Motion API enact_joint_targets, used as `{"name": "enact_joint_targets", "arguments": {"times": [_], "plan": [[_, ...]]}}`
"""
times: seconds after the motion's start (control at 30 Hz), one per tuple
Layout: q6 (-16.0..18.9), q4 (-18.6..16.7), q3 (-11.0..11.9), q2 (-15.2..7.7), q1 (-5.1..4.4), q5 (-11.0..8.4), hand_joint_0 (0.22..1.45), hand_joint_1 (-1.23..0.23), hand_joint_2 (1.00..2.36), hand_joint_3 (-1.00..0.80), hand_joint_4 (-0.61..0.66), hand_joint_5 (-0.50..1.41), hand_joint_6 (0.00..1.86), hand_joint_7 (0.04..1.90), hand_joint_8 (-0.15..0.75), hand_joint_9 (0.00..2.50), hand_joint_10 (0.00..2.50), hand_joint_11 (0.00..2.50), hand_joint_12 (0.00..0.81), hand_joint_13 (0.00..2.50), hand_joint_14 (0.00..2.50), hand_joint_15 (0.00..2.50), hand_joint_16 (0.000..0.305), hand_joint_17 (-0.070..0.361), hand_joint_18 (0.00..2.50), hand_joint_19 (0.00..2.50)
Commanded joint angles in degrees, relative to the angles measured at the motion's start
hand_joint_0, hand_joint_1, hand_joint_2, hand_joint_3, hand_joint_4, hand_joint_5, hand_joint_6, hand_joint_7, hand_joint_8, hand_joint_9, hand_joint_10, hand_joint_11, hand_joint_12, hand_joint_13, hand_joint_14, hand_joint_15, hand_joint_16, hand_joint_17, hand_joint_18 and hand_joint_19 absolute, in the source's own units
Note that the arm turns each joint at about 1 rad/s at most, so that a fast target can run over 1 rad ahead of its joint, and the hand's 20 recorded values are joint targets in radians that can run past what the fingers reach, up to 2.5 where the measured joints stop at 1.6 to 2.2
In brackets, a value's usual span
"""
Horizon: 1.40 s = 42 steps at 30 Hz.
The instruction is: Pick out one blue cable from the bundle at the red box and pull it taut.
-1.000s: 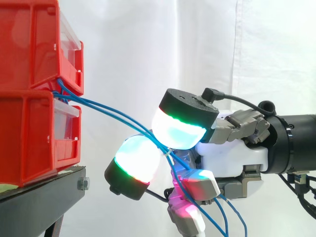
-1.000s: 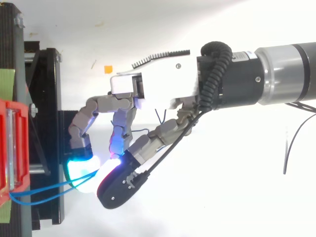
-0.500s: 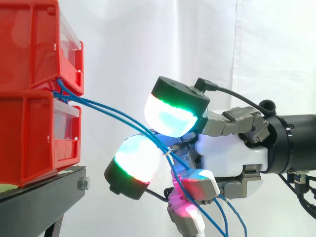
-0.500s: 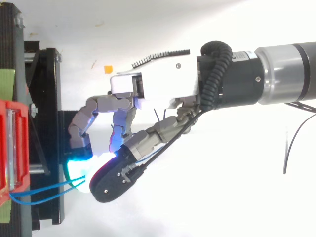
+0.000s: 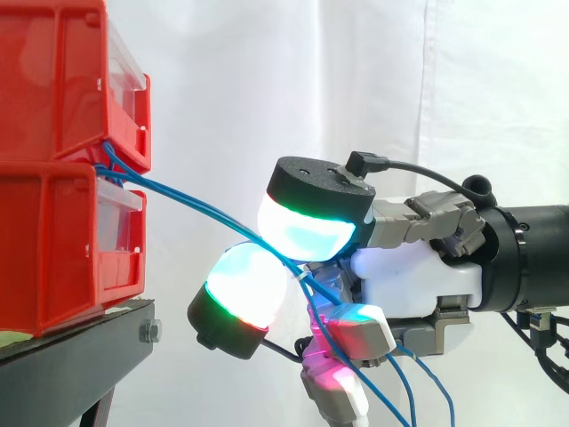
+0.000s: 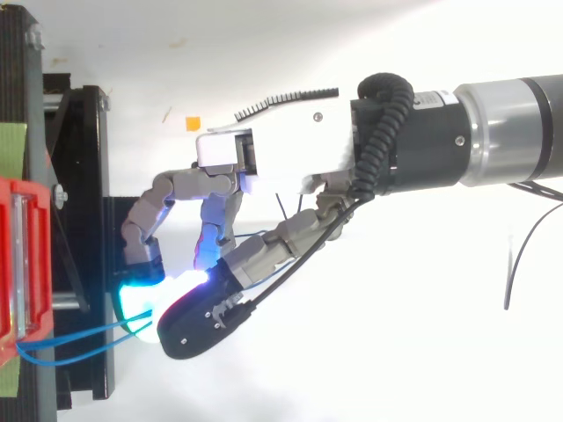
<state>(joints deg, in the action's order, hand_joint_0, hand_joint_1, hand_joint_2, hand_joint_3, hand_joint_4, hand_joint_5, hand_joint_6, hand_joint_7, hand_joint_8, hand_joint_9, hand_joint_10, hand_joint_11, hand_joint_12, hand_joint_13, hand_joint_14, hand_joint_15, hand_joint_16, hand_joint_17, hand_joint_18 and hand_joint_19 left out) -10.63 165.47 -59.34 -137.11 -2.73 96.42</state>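
- The hand [image 5: 413,276] reaches in from the right, level with the lower of the two stacked red bins [image 5: 53,249] and a short way off from them.
- Its fingers are curled, and it holds the blue cables [image 5: 240,227] pinched between two glowing pads: an upper pad [image 5: 307,229] with a black cap and a green rim, and a lower pad [image 5: 244,283] tilted down to the left.
- The cables leave the gap between the upper and lower bins and run in a shallow sag down and to the right, drawing together just before they pass between the pads.
- Behind the pads a small white tie binds the strands. From there they hang down past the lower fingers, which glow pink, and leave the bottom edge.
- I cannot tell whether one strand or several are in the pinch.
- The bins sit on a black stand [image 5: 71,351] with a bolt at its front corner, and each bin has a clear strip across its front.
- A white curtain [image 5: 267,80] fills the background in soft vertical folds.
- From above, the floor [image 6: 396,352] under the hand is plain white, with a small orange square [image 6: 193,124] near the stand.
- A green strip [image 6: 10,145] lies along the left edge beside the bins.
- In the top view the cables form a narrow loop from the bin to the cyan glow at the fingertips.
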Motion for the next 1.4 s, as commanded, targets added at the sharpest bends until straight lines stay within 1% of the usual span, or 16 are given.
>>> {"name": "enact_joint_targets", "arguments": {"times": [0.0, 0.07, 0.13, 0.17, 0.2, 0.33, 0.63, 0.9, 1.07, 1.37], "plan": [[0.1, -0.1, 0.0, 0.0, 0.00, 0.09, 0.68, -0.74, 1.02, -0.18, 0.03, -0.17, 0.94, 0.82, 0.334, 1.19, 0.02, 0.81, 0.424, 1.14, 0.02, 0.67, 0.055, 0.124, 0.92, 0.78], [0.1, 0.0, 0.1, 0.0, 0.09, 0.17, 0.69, -0.74, 1.02, -0.19, 0.01, -0.17, 0.95, 0.81, 0.337, 1.19, 0.02, 0.81, 0.420, 1.14, 0.02, 0.66, 0.055, 0.123, 0.92, 0.79], [0.0, 0.0, 0.5, 0.0, 0.09, 0.17, 0.71, -0.76, 1.02, -0.21, -0.01, -0.18, 0.95, 0.83, 0.330, 1.19, 0.02, 0.81, 0.419, 1.14, 0.02, 0.66, 0.054, 0.122, 0.92, 0.79], [0.0, 0.0, 0.7, 0.0, 0.26, 0.17, 0.72, -0.76, 1.02, -0.22, -0.02, -0.18, 0.95, 0.84, 0.329, 1.20, 0.03, 0.82, 0.418, 1.14, 0.02, 0.67, 0.054, 0.122, 0.92, 0.79], [0.0, 0.0, 0.7, 0.0, 0.26, 0.17, 0.73, -0.77, 1.02, -0.24, -0.03, -0.18, 0.95, 0.86, 0.326, 1.20, 0.02, 0.82, 0.415, 1.14, 0.02, 0.66, 0.054, 0.121, 0.92, 0.79], [0.0, 0.1, 0.7, 0.0, 0.26, 0.17, 0.76, -0.78, 1.01, -0.31, -0.06, -0.18, 0.96, 0.85, 0.322, 1.22, 0.02, 0.83, 0.410, 1.14, 0.02, 0.67, 0.053, 0.120, 0.90, 0.79], [0.0, 0.1, 0.7, 0.0, 0.18, 0.00, 0.80, -0.79, 1.01, -0.44, -0.10, -0.16, 0.97, 0.86, 0.319, 1.28, 0.02, 0.83, 0.404, 1.16, 0.02, 0.68, 0.051, 0.115, 0.90, 0.79], [0.0, 0.0, 0.6, 0.0, 0.09, 0.00, 0.78, -0.79, 1.00, -0.50, -0.08, -0.16, 0.97, 0.87, 0.317, 1.29, 0.02, 0.83, 0.405, 1.18, 0.03, 0.67, 0.051, 0.115, 0.92, 0.78], [0.1, 0.0, 0.6, -0.1, 0.09, 0.00, 0.78, -0.79, 1.00, -0.50, -0.09, -0.16, 0.96, 0.87, 0.320, 1.31, 0.02, 0.83, 0.403, 1.18, 0.03, 0.67, 0.051, 0.115, 0.93, 0.78], [-0.1, 0.1, 0.5, 0.0, 0.18, 0.17, 0.78, -0.85, 1.00, -0.50, -0.11, -0.14, 0.95, 0.90, 0.319, 1.33, 0.02, 0.83, 0.402, 1.19, 0.02, 0.67, 0.050, 0.113, 0.93, 0.76]]}}
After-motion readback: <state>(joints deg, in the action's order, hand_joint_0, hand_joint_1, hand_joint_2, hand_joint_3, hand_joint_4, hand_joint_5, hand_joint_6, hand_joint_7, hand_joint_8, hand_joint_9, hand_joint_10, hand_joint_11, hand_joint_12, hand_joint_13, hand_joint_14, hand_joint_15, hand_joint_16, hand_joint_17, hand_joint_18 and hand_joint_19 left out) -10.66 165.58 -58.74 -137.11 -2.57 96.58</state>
